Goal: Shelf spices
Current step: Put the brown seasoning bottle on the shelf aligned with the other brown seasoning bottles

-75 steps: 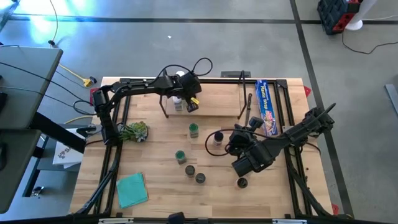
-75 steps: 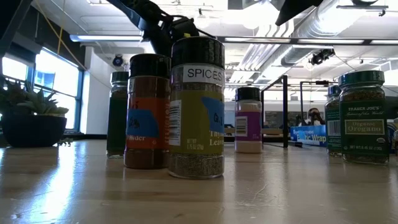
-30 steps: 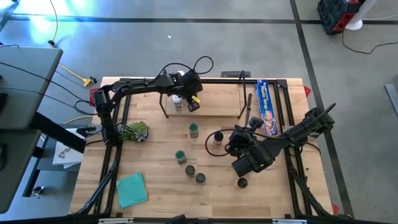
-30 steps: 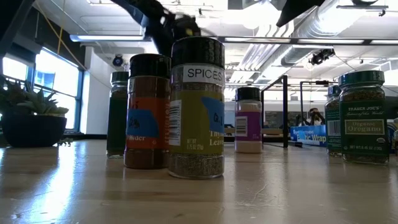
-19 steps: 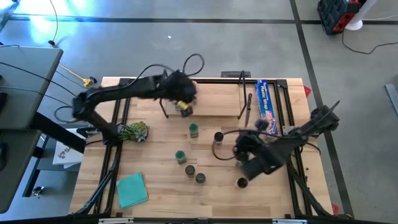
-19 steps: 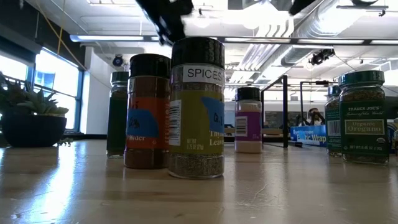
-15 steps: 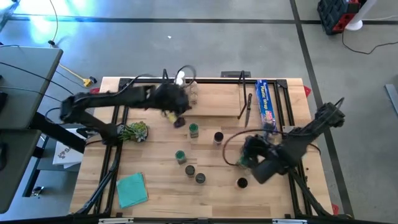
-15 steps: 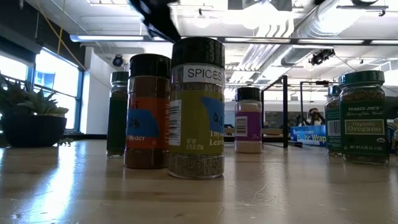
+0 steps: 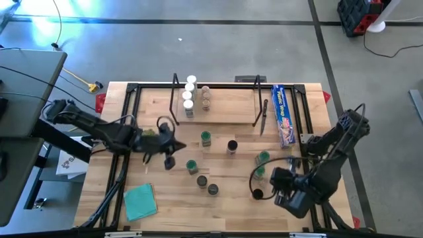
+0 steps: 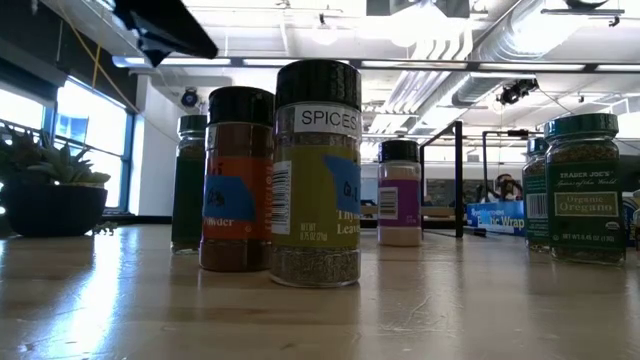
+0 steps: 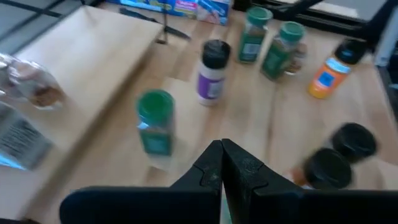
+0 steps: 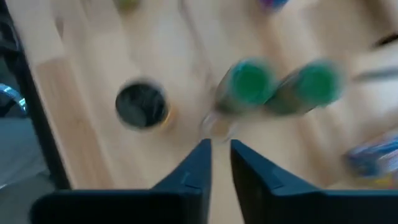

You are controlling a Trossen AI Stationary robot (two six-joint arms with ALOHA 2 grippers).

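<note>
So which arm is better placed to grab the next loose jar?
Probably the right: its gripper, fingers slightly apart, hovers beside two green-lidded clear jars. The left gripper, fingers together, sits nearer the green potted plant.

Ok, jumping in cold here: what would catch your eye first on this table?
Probably the spice jars scattered over the middle of the table, against about six jars lined up at the left end of the shelf along the far edge. Both arms are raised and empty: the left gripper near the plant, the right gripper near the front right corner. A blue box lies beside the shelf.
</note>
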